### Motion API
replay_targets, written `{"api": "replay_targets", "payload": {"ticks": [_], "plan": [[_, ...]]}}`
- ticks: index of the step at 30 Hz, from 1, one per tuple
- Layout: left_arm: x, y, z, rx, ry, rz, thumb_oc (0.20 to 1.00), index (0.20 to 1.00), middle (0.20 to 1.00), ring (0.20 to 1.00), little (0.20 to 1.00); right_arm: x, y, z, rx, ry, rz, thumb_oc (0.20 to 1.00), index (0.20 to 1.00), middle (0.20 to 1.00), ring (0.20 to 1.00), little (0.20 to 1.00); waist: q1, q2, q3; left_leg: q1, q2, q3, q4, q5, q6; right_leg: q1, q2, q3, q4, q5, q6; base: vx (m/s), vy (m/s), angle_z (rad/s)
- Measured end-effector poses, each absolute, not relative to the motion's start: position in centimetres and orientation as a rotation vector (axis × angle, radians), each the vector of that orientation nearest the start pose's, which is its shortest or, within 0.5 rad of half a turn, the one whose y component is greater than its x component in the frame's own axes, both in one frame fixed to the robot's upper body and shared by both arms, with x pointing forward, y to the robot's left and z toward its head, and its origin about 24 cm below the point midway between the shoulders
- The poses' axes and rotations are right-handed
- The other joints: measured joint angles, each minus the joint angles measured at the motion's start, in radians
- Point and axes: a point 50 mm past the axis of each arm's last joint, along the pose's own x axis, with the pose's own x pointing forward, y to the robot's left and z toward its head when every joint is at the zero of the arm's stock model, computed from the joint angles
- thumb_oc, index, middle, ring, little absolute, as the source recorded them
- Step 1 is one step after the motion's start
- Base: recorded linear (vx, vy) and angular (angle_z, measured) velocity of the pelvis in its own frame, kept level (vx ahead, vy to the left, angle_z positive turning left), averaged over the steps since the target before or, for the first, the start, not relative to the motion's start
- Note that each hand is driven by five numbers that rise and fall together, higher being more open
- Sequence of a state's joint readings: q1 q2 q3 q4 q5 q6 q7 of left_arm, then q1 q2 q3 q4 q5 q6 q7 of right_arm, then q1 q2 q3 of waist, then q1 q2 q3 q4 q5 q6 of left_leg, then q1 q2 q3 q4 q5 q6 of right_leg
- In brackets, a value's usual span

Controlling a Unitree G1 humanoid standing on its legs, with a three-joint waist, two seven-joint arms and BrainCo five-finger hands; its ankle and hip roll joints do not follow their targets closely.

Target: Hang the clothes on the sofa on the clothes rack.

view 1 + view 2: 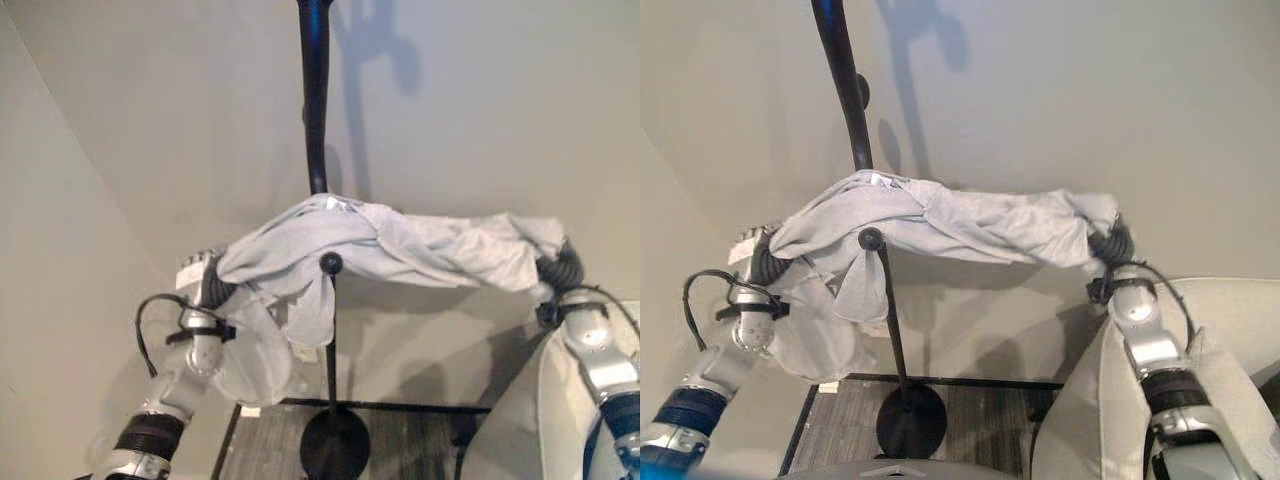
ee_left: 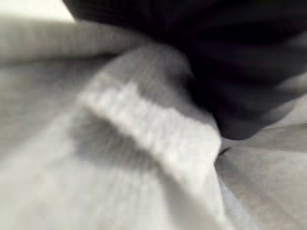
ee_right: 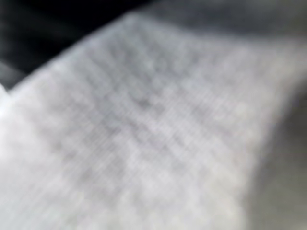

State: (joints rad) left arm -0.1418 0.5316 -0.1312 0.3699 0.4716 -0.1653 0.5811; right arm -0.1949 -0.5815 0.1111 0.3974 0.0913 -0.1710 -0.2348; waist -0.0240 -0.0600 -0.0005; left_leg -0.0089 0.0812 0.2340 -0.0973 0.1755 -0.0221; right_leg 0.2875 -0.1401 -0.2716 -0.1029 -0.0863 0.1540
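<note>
- Left eye view: a grey garment point(image 1: 400, 245) is stretched between the two arms, in front of the black rack point(image 1: 317, 100). Its middle lies against the pole, just above a round black knob point(image 1: 330, 263) of the rack. The left hand point(image 1: 212, 280) is at the left end of the garment and the right hand point(image 1: 560, 262) at the right end. Both hands are wrapped in the cloth, with the fingers nearly together. A loose part of the garment hangs down beside the left arm. The round base point(image 1: 335, 445) of the rack stands on the floor near the wall corner.
- Right eye view: the same scene. A pale sofa point(image 1: 1230, 340) shows at the lower right, beside the right arm.
- Left wrist view: grey cloth very close, with the dark ribbed cover next to it. The fingers are hidden.
- Right wrist view: grey woven cloth very close, blurred. The fingers are hidden.
</note>
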Motion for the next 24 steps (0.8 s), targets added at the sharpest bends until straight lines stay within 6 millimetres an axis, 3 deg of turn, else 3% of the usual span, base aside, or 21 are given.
{"api": "replay_targets", "payload": {"ticks": [4,8,10,11,12,13,16,17,18,19,20,21,24], "plan": [[26.2,23.8,2.8,0.907,-0.127,0.328,0.200,0.200,0.200,0.200,0.200,27.0,-25.0,2.4,-0.410,0.078,-0.172,0.200,0.200,0.200,0.200,0.200,0.000,0.006,0.002,0.002,0.001,0.000,-0.003,-0.004,-0.006,0.002,0.000,0.000,-0.001,0.000,0.000,0.00,0.000,0.00],[25.2,20.3,-1.4,0.742,0.033,0.218,0.200,0.200,0.200,0.200,0.200,25.8,-20.1,-1.0,-0.268,0.165,-0.051,0.200,0.200,0.200,0.200,0.200,-0.002,0.010,-0.001,0.003,0.004,0.000,-0.003,-0.004,-0.006,0.003,0.000,-0.001,0.001,-0.001,-0.001,-0.01,-0.013,0.00],[24.7,18.5,-2.6,0.630,0.088,0.177,0.200,0.200,0.200,0.200,0.200,25.3,-18.2,-2.3,-0.217,0.211,-0.007,0.200,0.200,0.200,0.200,0.200,-0.002,0.008,-0.002,0.003,0.005,0.000,-0.003,-0.003,-0.005,0.003,0.001,0.000,0.003,-0.001,-0.001,-0.02,-0.009,0.00],[24.2,16.7,-3.4,0.528,0.133,0.138,0.507,0.507,0.507,0.507,0.507,24.6,-16.2,-3.8,-0.172,0.270,0.032,0.200,0.200,0.200,0.200,0.200,-0.002,0.005,-0.003,0.003,0.005,0.000,-0.002,-0.002,-0.004,0.003,0.003,-0.001,0.004,-0.001,-0.001,-0.03,-0.020,0.00],[24.0,15.6,-3.8,0.460,0.158,0.120,0.718,0.718,0.718,0.718,0.718,24.2,-15.2,-4.5,-0.157,0.301,0.063,0.200,0.200,0.200,0.200,0.200,-0.001,0.004,-0.004,0.002,0.005,0.000,-0.002,-0.003,-0.004,0.003,0.003,0.000,0.004,-0.001,-0.002,-0.05,-0.018,0.01],[23.8,14.3,-4.3,0.309,0.210,0.115,1.000,1.000,1.000,1.000,1.000,23.6,-13.6,-5.5,-0.130,0.347,0.099,0.200,0.200,0.200,0.200,0.200,-0.001,0.004,-0.004,-0.001,0.005,-0.001,-0.002,-0.003,-0.004,0.000,0.002,-0.001,0.004,-0.001,-0.002,-0.04,-0.016,0.02],[23.6,13.1,-4.9,0.037,0.312,0.096,1.000,1.000,1.000,1.000,1.000,22.4,-10.8,-7.5,-0.035,0.467,0.125,0.200,0.200,0.200,0.200,0.200,0.001,0.004,-0.005,-0.004,0.007,-0.003,0.002,-0.002,-0.004,-0.002,0.004,-0.002,0.004,-0.001,-0.003,-0.01,-0.005,0.01],[23.5,13.3,-5.0,0.020,0.320,0.100,1.000,1.000,1.000,1.000,1.000,22.3,-10.7,-7.7,-0.027,0.477,0.125,0.200,0.200,0.200,0.200,0.200,0.001,0.004,-0.005,-0.004,0.007,-0.003,0.002,-0.002,-0.004,-0.002,0.004,-0.001,0.004,-0.001,-0.003,0.00,0.000,0.00],[23.3,12.7,-5.6,-0.129,0.384,0.103,1.000,1.000,1.000,1.000,1.000,21.8,-9.6,-8.6,0.057,0.553,0.109,0.200,0.200,0.200,0.200,0.200,0.000,0.004,-0.005,-0.005,0.008,-0.002,0.002,-0.003,-0.004,-0.003,0.004,0.000,0.004,-0.002,-0.004,0.00,0.000,0.00],[23.3,12.6,-5.7,-0.167,0.400,0.108,1.000,1.000,1.000,1.000,1.000,21.7,-9.2,-8.8,0.083,0.578,0.108,0.347,0.347,0.347,0.347,0.347,0.000,0.004,-0.005,-0.006,0.008,-0.002,0.001,-0.003,-0.004,-0.004,0.004,0.000,0.004,-0.002,-0.004,0.00,0.000,0.00],[23.2,12.2,-5.9,-0.212,0.420,0.101,1.000,1.000,1.000,1.000,1.000,21.6,-8.5,-8.9,0.115,0.595,0.117,0.922,0.922,0.922,0.922,0.922,0.000,0.004,-0.005,-0.006,0.008,-0.002,0.002,-0.002,-0.004,-0.004,0.004,0.000,0.004,-0.002,-0.004,0.00,0.000,0.00],[23.1,12.3,-6.4,-0.254,0.460,0.100,1.000,1.000,1.000,1.000,1.000,21.3,-8.3,-9.4,0.164,0.638,0.100,1.000,1.000,1.000,1.000,1.000,0.000,0.003,-0.006,-0.006,0.009,-0.002,0.002,-0.002,-0.004,-0.004,0.004,0.000,0.004,-0.002,-0.004,0.00,0.000,0.00],[23.2,12.4,-6.9,-0.296,0.508,0.094,1.000,1.000,1.000,1.000,1.000,20.9,-7.5,-10.1,0.240,0.739,0.087,1.000,1.000,1.000,1.000,1.000,0.007,0.004,-0.005,-0.007,0.009,-0.004,0.002,-0.002,-0.005,-0.004,0.007,-0.002,0.004,-0.002,-0.004,0.00,0.000,0.00]]}}
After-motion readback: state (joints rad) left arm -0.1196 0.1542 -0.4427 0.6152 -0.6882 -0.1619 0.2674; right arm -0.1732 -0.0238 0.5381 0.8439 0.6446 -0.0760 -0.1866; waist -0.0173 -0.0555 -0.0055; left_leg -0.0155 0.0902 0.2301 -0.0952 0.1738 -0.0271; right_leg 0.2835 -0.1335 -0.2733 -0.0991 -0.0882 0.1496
